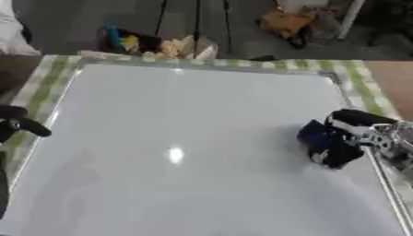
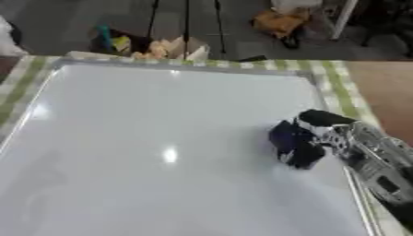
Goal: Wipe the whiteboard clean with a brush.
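Observation:
A large whiteboard (image 1: 177,138) lies flat and fills most of both views; its surface looks white with no marks that I can make out. My right hand (image 1: 348,133) comes in from the right edge, its fingers curled round a dark blue brush (image 1: 315,136) that rests on the board near its right rim. My left hand (image 1: 20,125) shows only as dark fingers at the far left edge of the left eye view, beside the board's left rim; the right eye view does not show it.
A green-and-white striped cloth (image 1: 367,87) lies under the board and shows along its far and side edges. Beyond the table's far edge stand boxes and coloured clutter (image 1: 153,44) on the floor, with tripod legs (image 2: 185,27) behind.

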Controlling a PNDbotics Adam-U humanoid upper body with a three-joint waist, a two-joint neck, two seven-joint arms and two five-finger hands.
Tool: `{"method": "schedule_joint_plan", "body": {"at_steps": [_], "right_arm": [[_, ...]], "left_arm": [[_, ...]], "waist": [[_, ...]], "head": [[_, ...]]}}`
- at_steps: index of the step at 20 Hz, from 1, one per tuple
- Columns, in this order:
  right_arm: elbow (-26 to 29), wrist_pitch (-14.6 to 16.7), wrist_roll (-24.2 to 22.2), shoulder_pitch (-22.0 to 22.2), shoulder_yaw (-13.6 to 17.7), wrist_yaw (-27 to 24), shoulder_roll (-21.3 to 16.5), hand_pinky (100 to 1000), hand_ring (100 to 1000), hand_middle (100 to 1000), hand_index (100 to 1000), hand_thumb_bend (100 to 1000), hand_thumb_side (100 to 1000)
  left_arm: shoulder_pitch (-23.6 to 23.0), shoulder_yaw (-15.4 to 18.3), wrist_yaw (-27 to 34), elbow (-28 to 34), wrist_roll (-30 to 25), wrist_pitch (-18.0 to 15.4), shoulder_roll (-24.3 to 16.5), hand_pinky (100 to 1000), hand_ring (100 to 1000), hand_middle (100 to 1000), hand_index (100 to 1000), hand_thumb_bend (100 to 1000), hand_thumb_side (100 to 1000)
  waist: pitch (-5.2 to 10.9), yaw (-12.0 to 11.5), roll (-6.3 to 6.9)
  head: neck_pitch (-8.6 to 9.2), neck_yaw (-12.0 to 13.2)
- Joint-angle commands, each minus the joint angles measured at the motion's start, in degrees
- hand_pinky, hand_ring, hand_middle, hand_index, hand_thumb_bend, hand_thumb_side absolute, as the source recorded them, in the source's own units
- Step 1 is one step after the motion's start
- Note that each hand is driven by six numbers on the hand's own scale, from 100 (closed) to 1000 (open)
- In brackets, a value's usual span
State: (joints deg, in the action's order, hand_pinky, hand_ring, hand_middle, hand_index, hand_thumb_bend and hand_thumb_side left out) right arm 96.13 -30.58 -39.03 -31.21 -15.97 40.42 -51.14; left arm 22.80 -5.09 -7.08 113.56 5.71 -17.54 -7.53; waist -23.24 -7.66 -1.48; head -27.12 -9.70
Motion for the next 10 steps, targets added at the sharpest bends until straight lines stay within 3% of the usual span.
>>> {"method": "schedule_joint_plan", "body": {"at_steps": [1, 10], "right_arm": [[0.9, -9.4, -8.6, 0.2, 0.4, -0.7, -1.3, 649, 757, 550, 226, 100, 347], [2.2, -9.8, -7.9, 0.7, 0.4, -2.1, -1.6, 684, 750, 550, 224, 100, 349]], "left_arm": [[0.7, -0.4, -0.1, 1.0, -0.2, 0.0, -0.4, 457, 907, 797, 621, 100, 973], [0.7, -0.4, -0.1, 1.0, -0.3, 0.0, -0.4, 457, 907, 798, 622, 100, 972]], "waist": [[1.0, 0.2, 0.26], [1.06, 0.3, 0.38]], "head": [[0.64, 0.0], [0.69, 0.0]]}}
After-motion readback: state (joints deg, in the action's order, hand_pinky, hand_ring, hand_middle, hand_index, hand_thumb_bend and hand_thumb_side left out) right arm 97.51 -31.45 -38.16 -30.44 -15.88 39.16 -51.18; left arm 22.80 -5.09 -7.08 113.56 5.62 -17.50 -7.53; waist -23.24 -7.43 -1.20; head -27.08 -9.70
